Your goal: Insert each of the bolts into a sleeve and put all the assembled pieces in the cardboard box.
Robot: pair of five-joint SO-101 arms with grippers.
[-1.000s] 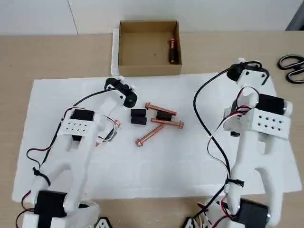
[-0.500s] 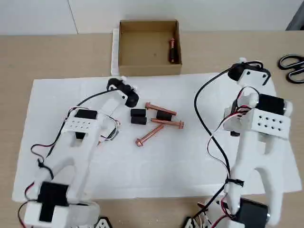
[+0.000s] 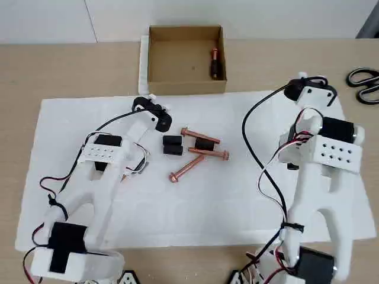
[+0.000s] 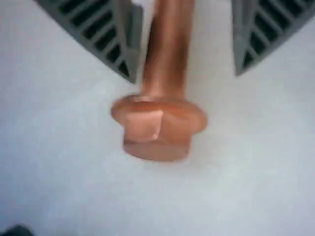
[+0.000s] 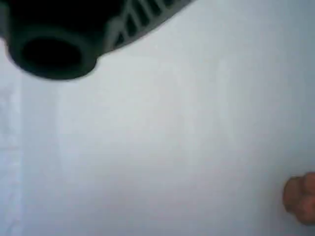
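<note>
Bolt point(image 4: 158, 125) between parted left jaws, head over white sheet point(image 4: 59, 172)

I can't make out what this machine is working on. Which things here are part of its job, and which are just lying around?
Part of the job: four copper bolts and black sleeves on the white sheet; a further sleeve close to the right wrist camera; the cardboard box, one assembled piece already inside.
Just lying about: scissors on the bare table.

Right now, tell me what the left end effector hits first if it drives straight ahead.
The copper bolt lying between its open fingers, then probably the white paper beneath; depth is unclear.
</note>
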